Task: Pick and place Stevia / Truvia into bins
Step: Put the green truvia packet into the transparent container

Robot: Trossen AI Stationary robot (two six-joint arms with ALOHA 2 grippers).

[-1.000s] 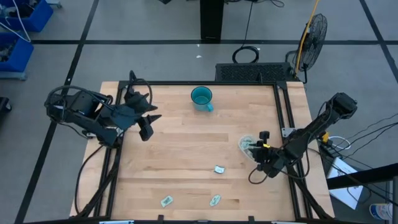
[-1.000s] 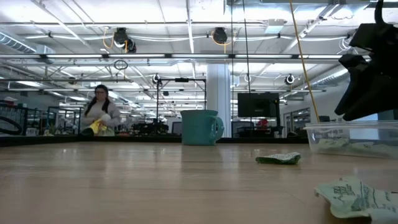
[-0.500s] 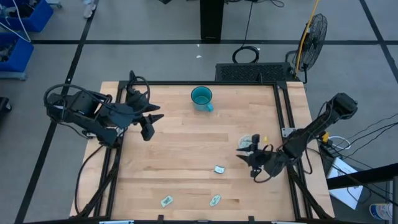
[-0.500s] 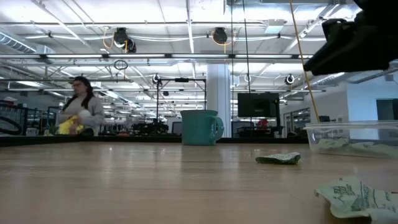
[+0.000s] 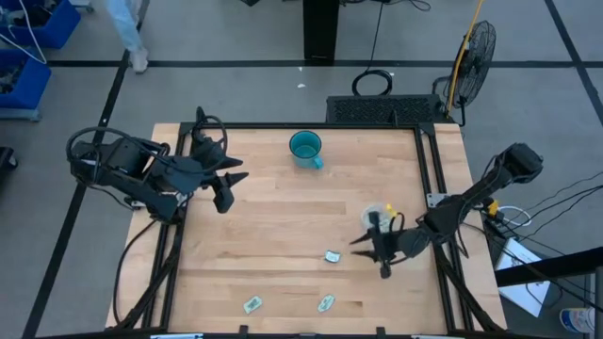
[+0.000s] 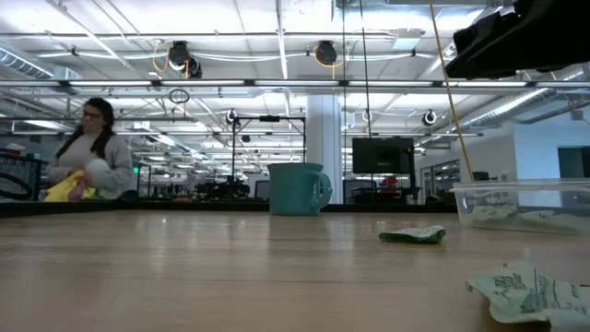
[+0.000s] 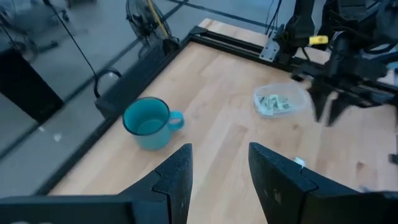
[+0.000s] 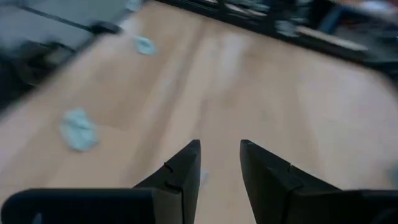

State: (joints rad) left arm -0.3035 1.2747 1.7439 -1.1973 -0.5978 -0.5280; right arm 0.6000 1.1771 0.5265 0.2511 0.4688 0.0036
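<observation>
Teal mug [image 5: 305,148] upright near table's [image 5: 273,235] far edge; person [image 6: 86,162] in room behind.

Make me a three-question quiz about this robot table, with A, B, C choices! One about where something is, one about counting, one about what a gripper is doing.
1. Where does the teal mug stand?
A. Near the table's far edge
B. Inside the clear tub
C. Between the left gripper's fingers

2. How many sweetener packets lie loose on the table, outside the clear tub?
A. None
B. Three
C. Eight

3. What is the right gripper doing?
A. Carrying the mug
B. Resting inside the tub
C. Hanging open and empty above the wood

Answers: 1 A, the high view shows it alone at the far edge. 2 B, packets lie at and. 3 C, its wrist view shows only bare wood between the fingers.
</observation>
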